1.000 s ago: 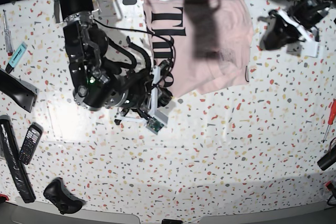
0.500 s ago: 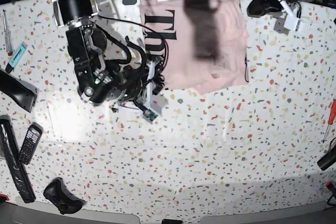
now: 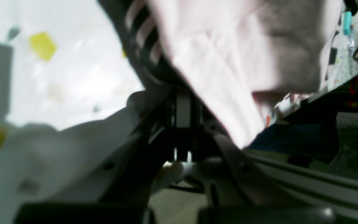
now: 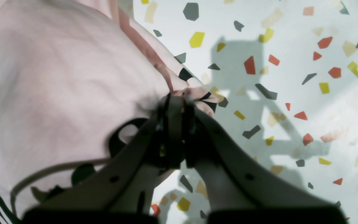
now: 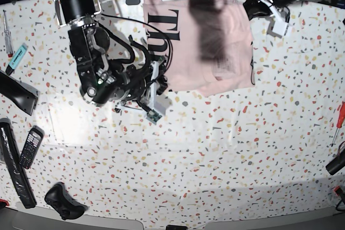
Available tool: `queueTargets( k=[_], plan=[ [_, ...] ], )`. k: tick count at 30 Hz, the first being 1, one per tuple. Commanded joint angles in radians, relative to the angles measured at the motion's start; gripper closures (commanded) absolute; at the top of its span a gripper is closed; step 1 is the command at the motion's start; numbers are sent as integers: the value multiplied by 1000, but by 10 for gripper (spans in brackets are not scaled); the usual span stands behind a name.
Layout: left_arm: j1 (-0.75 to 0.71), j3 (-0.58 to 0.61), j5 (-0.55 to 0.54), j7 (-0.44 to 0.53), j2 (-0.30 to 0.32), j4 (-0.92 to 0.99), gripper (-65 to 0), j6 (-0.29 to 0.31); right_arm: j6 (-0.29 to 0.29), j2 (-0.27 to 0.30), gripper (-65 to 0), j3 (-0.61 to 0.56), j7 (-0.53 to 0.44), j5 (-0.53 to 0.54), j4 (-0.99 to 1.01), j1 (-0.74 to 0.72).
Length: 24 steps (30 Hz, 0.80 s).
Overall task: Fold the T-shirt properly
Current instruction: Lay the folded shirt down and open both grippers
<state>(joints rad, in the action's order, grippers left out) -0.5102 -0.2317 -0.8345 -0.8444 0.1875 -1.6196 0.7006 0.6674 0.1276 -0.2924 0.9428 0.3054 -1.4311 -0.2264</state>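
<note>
On speckled terrazzo table (image 5: pixel 226 149), pink T-shirt (image 5: pixel 215 47) near far edge

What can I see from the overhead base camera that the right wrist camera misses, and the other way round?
Only the base view shows the whole speckled table, both arms, the far left gripper at the shirt's top corner, and the clutter along the edge: a phone, a black controller, a red screwdriver.

Only the right wrist view shows, up close, the right gripper with its fingers pinched shut on a bunched edge of cloth.

Both show the pale pink T-shirt with black lettering, lying on that table.
</note>
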Motion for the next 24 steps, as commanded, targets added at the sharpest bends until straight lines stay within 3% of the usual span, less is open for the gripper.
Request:
queueTargets(
  k=[1,5,13,19,24],
  plan=[
    [7,-3,8,3,8,-5,0,-2,7,3,0,4,-14,13,-15,-19],
    [67,-5,33,9,15,-5,0,-2,7,3,0,4,-15,12,-20,3],
    [170,-5,288,145,15,-3,0,-36,8,3,0,5,-23,11,-151,137],
    [252,-5,311,196,15,-3,0,-37,8,2,0,5,-54,12,-261,258],
    [307,-5,311,266,15,-3,0,-85,9,-13,0,3,-77,48,-289,338]
  ],
)
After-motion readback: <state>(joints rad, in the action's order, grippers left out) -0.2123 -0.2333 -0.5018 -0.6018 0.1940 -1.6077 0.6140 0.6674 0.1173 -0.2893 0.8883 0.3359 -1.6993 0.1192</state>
